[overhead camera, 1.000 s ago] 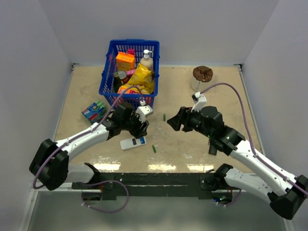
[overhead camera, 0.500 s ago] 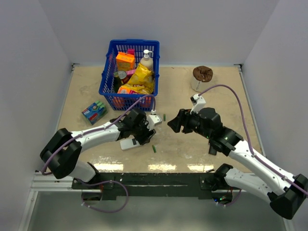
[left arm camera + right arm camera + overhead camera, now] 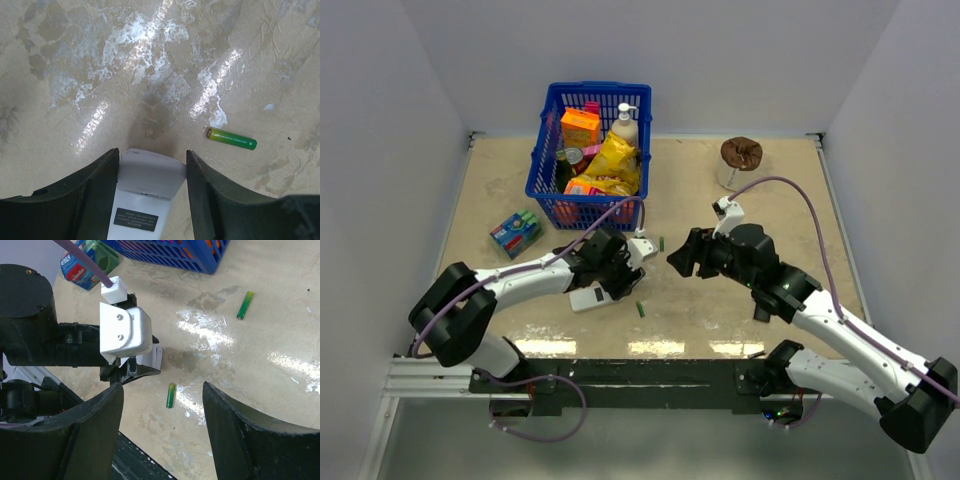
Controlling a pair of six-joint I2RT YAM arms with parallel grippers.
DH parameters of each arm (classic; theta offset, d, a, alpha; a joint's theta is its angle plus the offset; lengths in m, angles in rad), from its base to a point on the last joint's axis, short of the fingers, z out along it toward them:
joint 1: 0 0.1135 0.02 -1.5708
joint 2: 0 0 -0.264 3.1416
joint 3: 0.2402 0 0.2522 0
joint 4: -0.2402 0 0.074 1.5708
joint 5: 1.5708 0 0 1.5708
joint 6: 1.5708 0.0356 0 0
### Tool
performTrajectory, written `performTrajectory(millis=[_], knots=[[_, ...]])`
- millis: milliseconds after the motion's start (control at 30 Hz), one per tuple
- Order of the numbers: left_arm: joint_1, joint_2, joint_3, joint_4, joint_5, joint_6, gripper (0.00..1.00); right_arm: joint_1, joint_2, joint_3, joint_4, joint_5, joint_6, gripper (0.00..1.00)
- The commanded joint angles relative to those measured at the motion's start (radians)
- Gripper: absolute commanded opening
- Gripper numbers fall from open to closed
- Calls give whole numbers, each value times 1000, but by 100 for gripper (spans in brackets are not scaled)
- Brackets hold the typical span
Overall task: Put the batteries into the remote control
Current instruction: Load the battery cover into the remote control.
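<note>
Far left on the tabletop [image 3: 690,180] lies a green-and-blue packet [image 3: 516,232], and behind it stands a blue basket [image 3: 538,160] full of groceries. Right of the packet, toward the near edge, the white remote control [image 3: 150,187] lies flat with its dark label facing up. My left jaws are closed on it, with a finger [image 3: 92,192] pressed against each long side. Just right of the remote control, not touching it, a green battery [image 3: 232,139] lies on its side. Further back, near the basket's front corner, lies a second green battery [image 3: 245,305]. My right jaws hang spread wide apart above the tabletop, holding nothing and facing my left arm. Toward the back right stands a brown-topped white cup [image 3: 741,155].
</note>
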Motion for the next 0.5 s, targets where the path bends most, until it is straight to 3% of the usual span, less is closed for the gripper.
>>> performTrajectory(millis=[0,467], knots=[[-10,11,9,48,-22,-22,22,-1,3,6,47,-6,-15,67],[-18,25,3,25,-39,-17,22,-2,5,5,53,-13,-18,67]])
